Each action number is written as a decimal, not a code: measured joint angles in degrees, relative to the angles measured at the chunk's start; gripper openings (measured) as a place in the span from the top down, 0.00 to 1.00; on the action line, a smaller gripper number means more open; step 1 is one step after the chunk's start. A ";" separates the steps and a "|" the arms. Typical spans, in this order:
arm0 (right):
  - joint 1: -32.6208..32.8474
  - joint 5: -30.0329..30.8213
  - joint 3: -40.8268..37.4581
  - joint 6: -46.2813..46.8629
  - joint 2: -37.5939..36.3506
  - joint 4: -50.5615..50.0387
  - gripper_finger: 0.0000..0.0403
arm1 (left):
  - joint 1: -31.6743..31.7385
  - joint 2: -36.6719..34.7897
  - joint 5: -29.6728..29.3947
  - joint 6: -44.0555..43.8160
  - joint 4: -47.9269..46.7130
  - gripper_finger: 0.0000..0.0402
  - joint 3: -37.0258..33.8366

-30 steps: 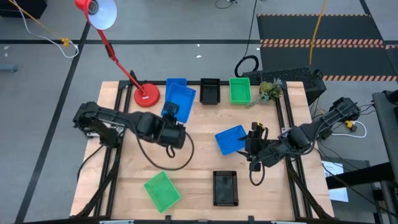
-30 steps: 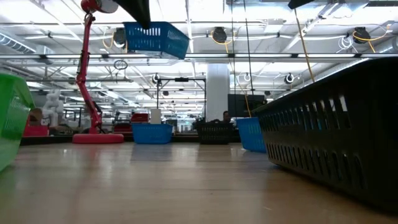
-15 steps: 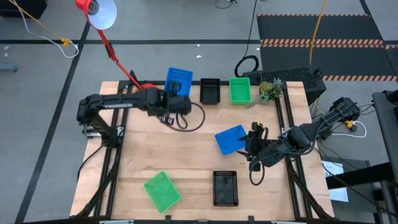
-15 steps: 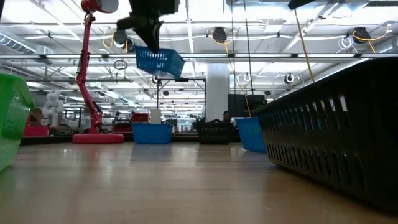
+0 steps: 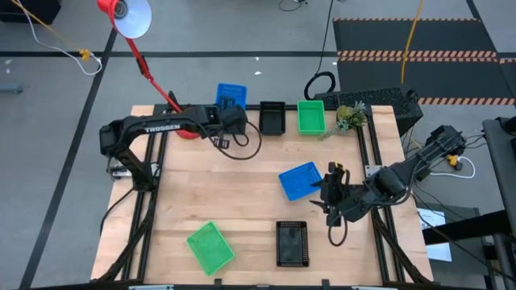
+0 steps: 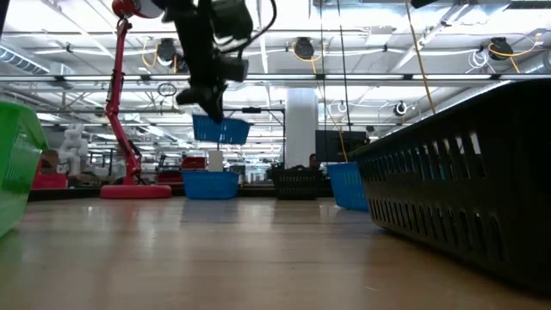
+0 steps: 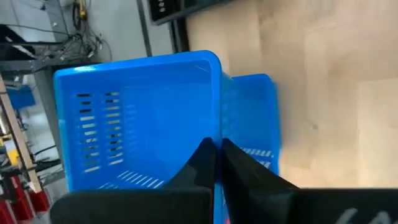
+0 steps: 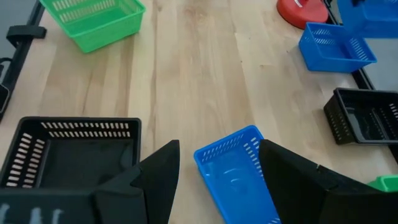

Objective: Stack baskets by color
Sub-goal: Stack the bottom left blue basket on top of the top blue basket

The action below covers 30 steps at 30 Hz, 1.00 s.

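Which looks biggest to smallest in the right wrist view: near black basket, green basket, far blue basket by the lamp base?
1. near black basket
2. green basket
3. far blue basket
Nearness inflates the black one; true sizes may match.

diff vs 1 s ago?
The left gripper, shut on a blue basket, carried it from mid-table to the far edge and lowered it over the blue basket resting there. The right gripper stayed open beside the tilted blue basket. Other baskets unmoved.
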 joint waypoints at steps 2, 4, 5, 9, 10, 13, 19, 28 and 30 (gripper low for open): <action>0.33 0.10 0.00 0.40 0.00 0.00 0.47 | 1.38 0.04 2.05 0.47 2.80 0.98 -2.25; 0.36 0.27 0.00 0.96 0.00 0.00 0.47 | 2.43 0.04 2.95 0.45 4.45 0.98 -3.92; 0.36 0.30 0.00 1.02 0.00 0.00 0.47 | 2.83 0.04 3.07 0.45 5.39 0.98 -4.70; 0.36 0.37 0.00 1.04 0.00 0.00 0.47 | 3.61 0.04 4.11 1.30 9.91 0.98 -8.02; 0.36 0.37 0.00 1.05 0.00 0.00 0.47 | 3.74 0.04 4.87 1.30 10.90 0.98 -8.63; 0.36 0.38 0.00 1.41 0.00 0.00 0.47 | 4.09 0.04 6.61 1.55 12.99 0.98 -10.43; 0.36 1.65 0.00 1.38 0.00 0.00 0.47 | 4.89 0.04 6.98 1.26 15.38 0.98 -12.41; 0.36 1.66 0.00 1.40 0.00 0.00 0.47 | 4.88 0.04 8.56 0.23 19.22 0.98 -14.36; 0.36 1.66 0.00 1.38 0.00 0.00 0.47 | 4.88 0.04 7.34 -0.16 19.00 0.98 -14.67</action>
